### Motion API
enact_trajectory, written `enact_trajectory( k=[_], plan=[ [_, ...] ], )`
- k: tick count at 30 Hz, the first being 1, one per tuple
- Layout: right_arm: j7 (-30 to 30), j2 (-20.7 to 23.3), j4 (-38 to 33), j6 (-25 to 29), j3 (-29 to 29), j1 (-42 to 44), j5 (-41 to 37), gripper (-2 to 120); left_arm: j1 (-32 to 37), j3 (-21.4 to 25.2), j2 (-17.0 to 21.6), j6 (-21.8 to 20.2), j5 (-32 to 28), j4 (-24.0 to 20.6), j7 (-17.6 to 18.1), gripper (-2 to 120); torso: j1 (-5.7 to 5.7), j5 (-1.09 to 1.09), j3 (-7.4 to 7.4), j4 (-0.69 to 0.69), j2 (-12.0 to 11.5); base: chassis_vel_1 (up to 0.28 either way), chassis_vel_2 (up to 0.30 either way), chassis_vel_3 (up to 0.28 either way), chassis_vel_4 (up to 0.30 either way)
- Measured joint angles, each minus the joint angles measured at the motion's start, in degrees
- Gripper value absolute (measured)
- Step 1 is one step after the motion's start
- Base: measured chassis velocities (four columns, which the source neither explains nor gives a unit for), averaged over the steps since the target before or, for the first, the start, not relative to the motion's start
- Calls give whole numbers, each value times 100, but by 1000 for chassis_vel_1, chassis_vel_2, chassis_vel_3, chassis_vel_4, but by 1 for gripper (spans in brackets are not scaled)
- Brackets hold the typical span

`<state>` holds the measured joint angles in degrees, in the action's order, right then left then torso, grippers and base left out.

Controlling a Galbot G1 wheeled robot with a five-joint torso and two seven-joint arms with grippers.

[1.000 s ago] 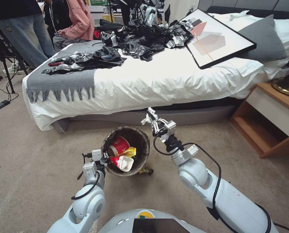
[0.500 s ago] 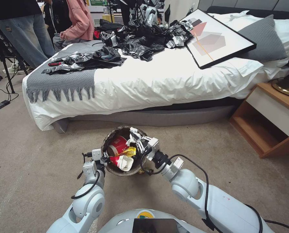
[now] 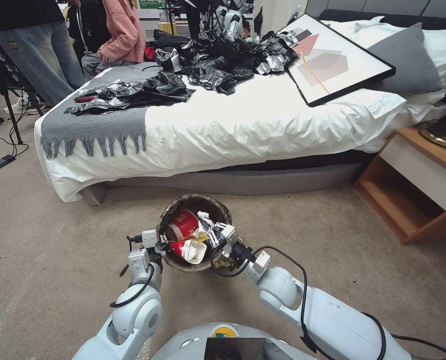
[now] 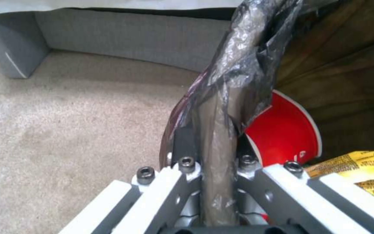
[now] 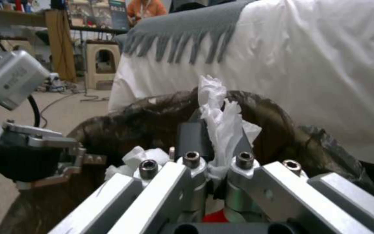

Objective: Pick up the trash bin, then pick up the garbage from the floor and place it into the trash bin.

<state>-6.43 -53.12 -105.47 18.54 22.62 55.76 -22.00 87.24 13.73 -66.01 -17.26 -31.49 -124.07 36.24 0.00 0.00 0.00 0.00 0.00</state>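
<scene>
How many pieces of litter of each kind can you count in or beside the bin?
Cups: 2, both in the bin
Wrappers: 2, one in the bin, one on the floor beside it
Tissues: 2, one held by the right gripper over the bin, one in the bin
Total: 6
The left gripper clamps the bin's rim.

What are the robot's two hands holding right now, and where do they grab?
The left gripper pinches the trash bin by its bag-covered rim. The right gripper, over the bin, clamps a crumpled white tissue by its lower end.
</scene>
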Motion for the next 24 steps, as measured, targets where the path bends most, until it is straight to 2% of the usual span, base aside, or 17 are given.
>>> enact_trajectory(
  k=[5,6,7,9,12,17,18,20,23,24],
  plan=[
    [-116,-34,83,-24,18,-30,82,19,0,11,-3,8,3,-10,0,0,0,0,0,-1,0,0,0,0,0],
    [-116,-34,83,-24,18,-30,82,19,0,11,-3,8,3,-10,0,0,0,0,0,-1,0,0,0,0,0],
    [-154,-47,87,-39,20,-40,94,27,0,11,-6,9,4,-10,-1,0,0,0,0,0,0,0,0,0,0],
    [-169,-53,87,-48,20,-44,95,31,0,11,-8,9,5,-10,-1,0,0,0,0,0,0,0,0,0,0],
    [-234,-96,105,-79,34,-72,102,47,0,3,-21,13,12,-9,-5,0,0,0,0,0,0,0,0,0,0],
    [-270,-128,118,-107,46,-97,105,58,0,4,-21,16,13,-9,-6,0,0,0,0,0,0,0,0,0,0],
    [-279,-140,127,-109,50,-107,108,65,0,5,-21,18,13,-8,-7,0,0,0,0,0,0,0,0,0,0],
    [-282,-146,130,-110,52,-112,108,68,0,6,-21,19,14,-6,-7,0,0,0,0,0,0,0,0,0,0],
    [-307,-168,132,-119,63,-134,107,83,0,7,-21,23,14,-1,-8,0,0,0,0,0,0,0,0,0,0],
    [-307,-168,132,-119,63,-134,107,83,0,7,-21,23,14,-1,-8,0,0,0,0,0,0,0,0,0,0]
  ],
)
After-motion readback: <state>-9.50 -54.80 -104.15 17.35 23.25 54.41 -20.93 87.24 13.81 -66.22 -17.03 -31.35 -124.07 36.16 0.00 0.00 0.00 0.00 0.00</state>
